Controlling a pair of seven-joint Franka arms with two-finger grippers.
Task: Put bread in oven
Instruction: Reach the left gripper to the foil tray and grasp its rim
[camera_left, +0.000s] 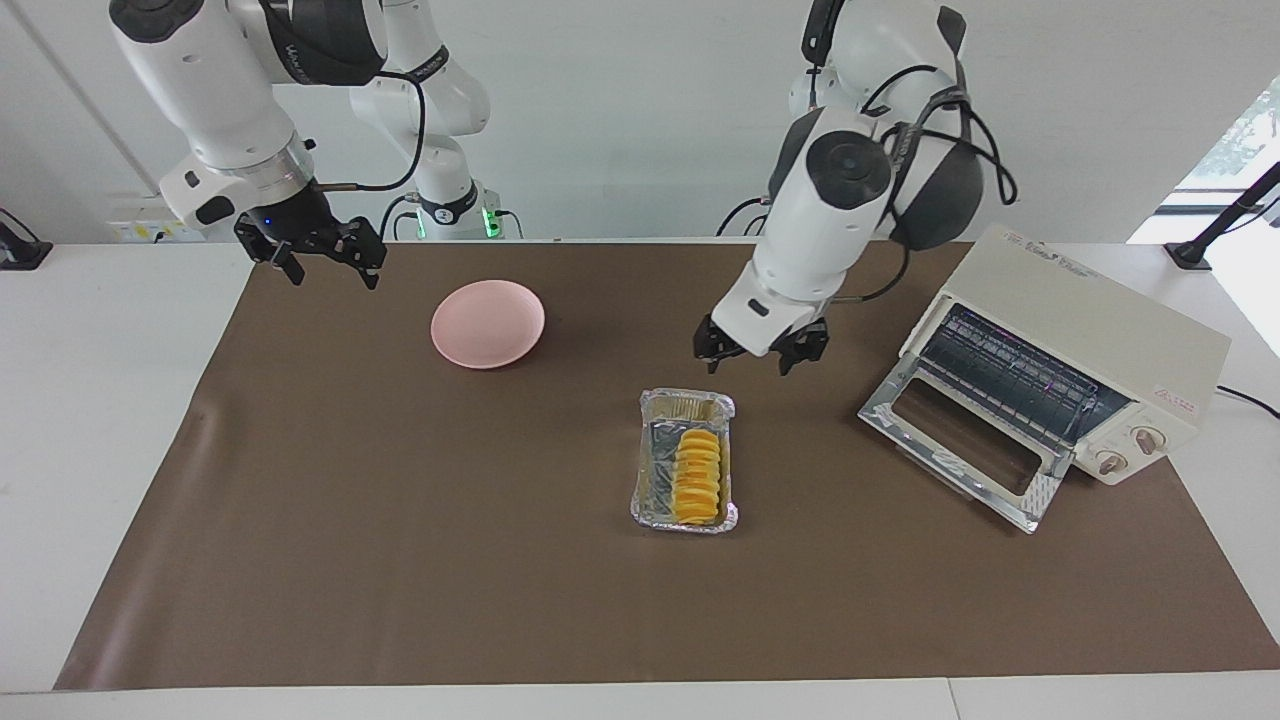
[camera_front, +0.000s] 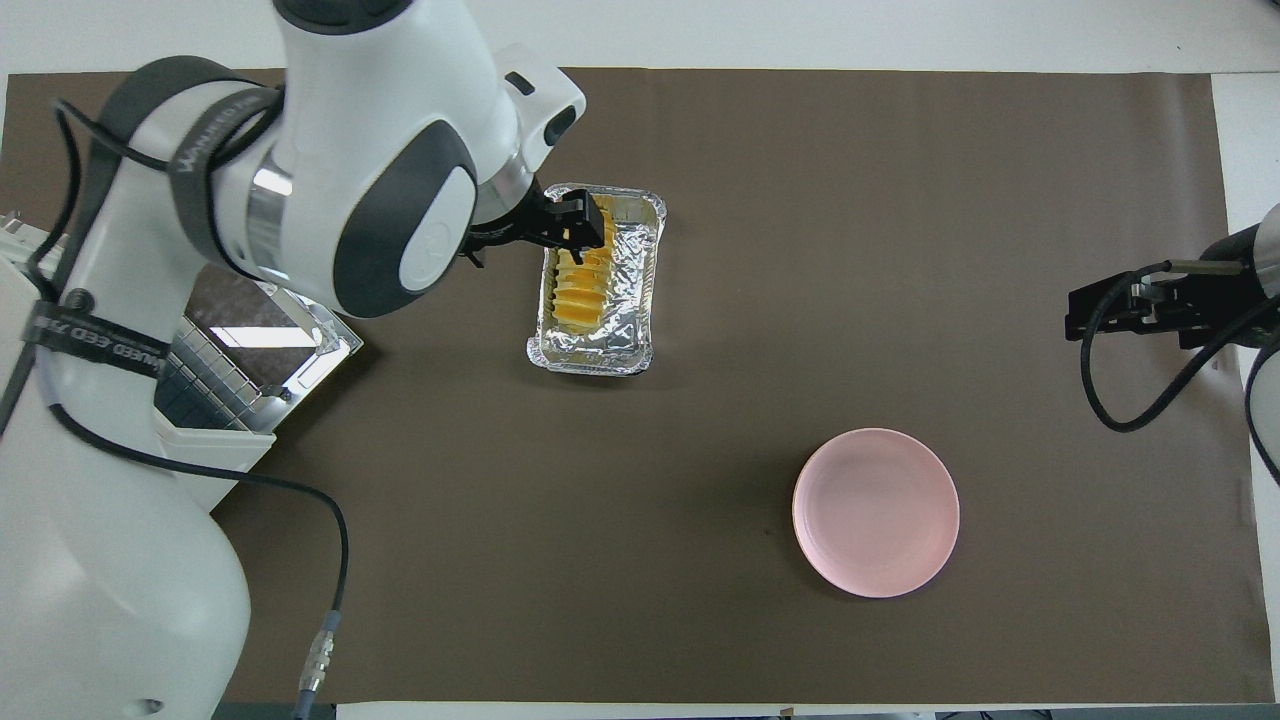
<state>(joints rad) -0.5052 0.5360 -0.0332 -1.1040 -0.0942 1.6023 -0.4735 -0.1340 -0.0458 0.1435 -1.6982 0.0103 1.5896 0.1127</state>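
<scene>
The bread (camera_left: 697, 478), a golden-yellow ridged loaf, lies in a silver foil tray (camera_left: 655, 470) in the middle of the brown mat. It also shows in the overhead view (camera_front: 578, 295). The cream-white oven (camera_left: 1080, 340) stands at the left arm's end of the table with its glass door dropped open; in the overhead view (camera_front: 205, 455) my left arm hides most of it. My left gripper (camera_left: 760, 356) is open and empty, up in the air by the tray's edge, clear of the bread. In the overhead view it (camera_front: 575, 225) covers the loaf's end. My right gripper (camera_left: 325, 265) waits open.
An empty pink plate (camera_left: 487, 323) lies nearer to the robots than the tray, toward the right arm's end. The oven's open door (camera_left: 965, 450) juts out over the mat toward the tray. The foil tray (camera_front: 630, 290) has bare foil beside the loaf.
</scene>
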